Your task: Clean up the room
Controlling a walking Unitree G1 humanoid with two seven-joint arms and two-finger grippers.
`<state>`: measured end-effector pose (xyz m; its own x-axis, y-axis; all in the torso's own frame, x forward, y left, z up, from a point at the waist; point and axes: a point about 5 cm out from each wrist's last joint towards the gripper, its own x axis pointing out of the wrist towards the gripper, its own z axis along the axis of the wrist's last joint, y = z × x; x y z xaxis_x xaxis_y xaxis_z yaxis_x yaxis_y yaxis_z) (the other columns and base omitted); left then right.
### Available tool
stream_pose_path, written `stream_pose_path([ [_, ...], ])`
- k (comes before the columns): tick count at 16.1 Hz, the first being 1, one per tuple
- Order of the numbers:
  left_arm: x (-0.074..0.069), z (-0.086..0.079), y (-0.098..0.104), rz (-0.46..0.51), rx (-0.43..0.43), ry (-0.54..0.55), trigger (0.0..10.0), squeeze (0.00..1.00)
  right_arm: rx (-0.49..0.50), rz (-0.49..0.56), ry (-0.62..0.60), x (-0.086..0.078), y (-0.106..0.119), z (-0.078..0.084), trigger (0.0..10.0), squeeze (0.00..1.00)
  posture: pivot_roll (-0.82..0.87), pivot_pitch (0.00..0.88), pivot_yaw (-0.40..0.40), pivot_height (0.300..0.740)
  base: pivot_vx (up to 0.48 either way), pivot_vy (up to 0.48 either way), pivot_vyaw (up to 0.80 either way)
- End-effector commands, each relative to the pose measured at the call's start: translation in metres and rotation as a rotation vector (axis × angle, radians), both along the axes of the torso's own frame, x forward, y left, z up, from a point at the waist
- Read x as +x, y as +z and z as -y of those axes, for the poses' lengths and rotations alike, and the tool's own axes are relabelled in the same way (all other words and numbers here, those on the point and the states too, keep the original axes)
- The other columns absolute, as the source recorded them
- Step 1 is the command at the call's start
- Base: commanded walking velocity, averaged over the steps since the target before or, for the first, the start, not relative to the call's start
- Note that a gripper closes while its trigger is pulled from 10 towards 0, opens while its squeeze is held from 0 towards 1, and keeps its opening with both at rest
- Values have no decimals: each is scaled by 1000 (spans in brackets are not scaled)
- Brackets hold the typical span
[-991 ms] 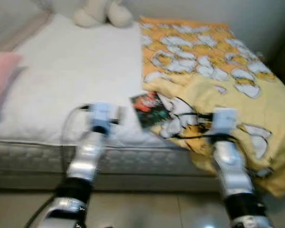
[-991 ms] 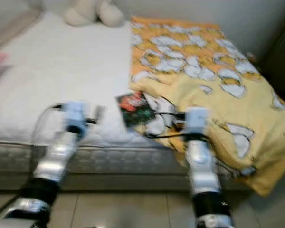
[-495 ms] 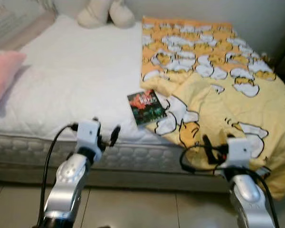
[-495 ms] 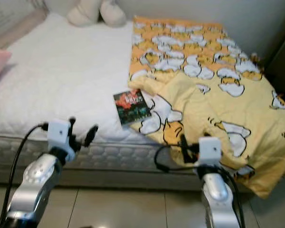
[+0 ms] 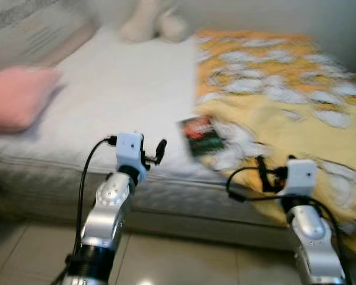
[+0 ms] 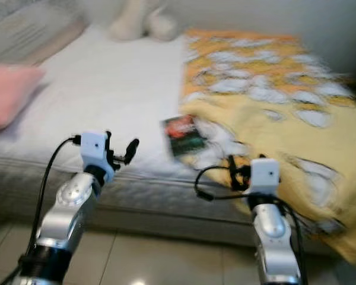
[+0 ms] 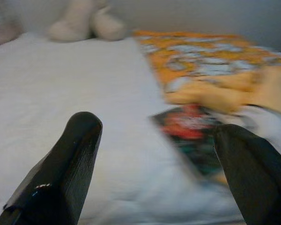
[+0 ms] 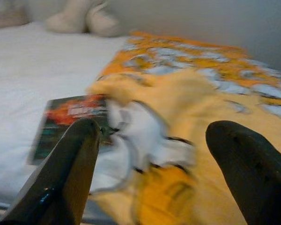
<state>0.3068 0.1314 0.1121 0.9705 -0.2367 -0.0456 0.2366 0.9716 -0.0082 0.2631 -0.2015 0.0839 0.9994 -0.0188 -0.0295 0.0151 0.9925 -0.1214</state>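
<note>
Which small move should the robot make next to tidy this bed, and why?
Probably reach the left gripper forward toward the book: it lies loose on the white mattress beside the rumpled yellow blanket, and both the left and the right gripper are open and hold nothing.

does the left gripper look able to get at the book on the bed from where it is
Probably yes. The left gripper is open at the mattress edge, the book lies flat just ahead toward the yellow blanket, with bare sheet between; the blanket seems to touch its far side.

The book (image 5: pixel 199 135) cover on the bed is too blurred to read any lettering
</note>
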Motion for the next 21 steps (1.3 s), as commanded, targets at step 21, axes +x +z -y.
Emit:
stream_pose_path([
  [21,19,-5,-5,-27,89,47,10000,0,5,-25,-3,-8,-3,-4,10000,0,-128,0,16,740,320,0,-143],
])
